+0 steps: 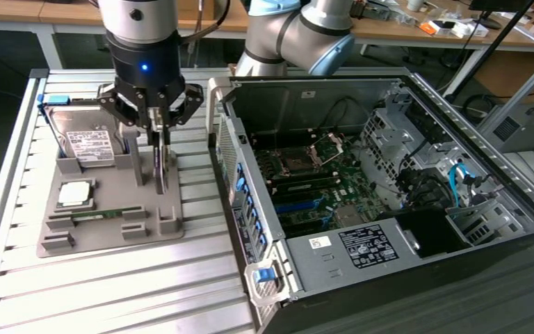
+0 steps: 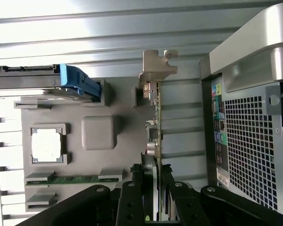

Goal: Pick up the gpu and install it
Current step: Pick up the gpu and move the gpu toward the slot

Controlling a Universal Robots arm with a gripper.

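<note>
I had the gripper (image 1: 158, 129) down over the grey holder tray (image 1: 109, 226) on the table (image 1: 109, 296), its fingers narrowed onto the upper edge of the gpu (image 1: 160, 167), one on each flat face. The pick was at the lift stage. I could not tell whether the card had left its slot in the tray. The carry and the seating on the motherboard (image 1: 313, 181) in the open computer case (image 1: 452, 167) were both left to do.

In the wrist view the gpu (image 2: 156, 127) stood on edge. Its long axis ran level along the tray, parallel to the case's side wall. Its silver bracket (image 2: 158, 66) pointed toward the hard drive (image 1: 86, 142) end.
</note>
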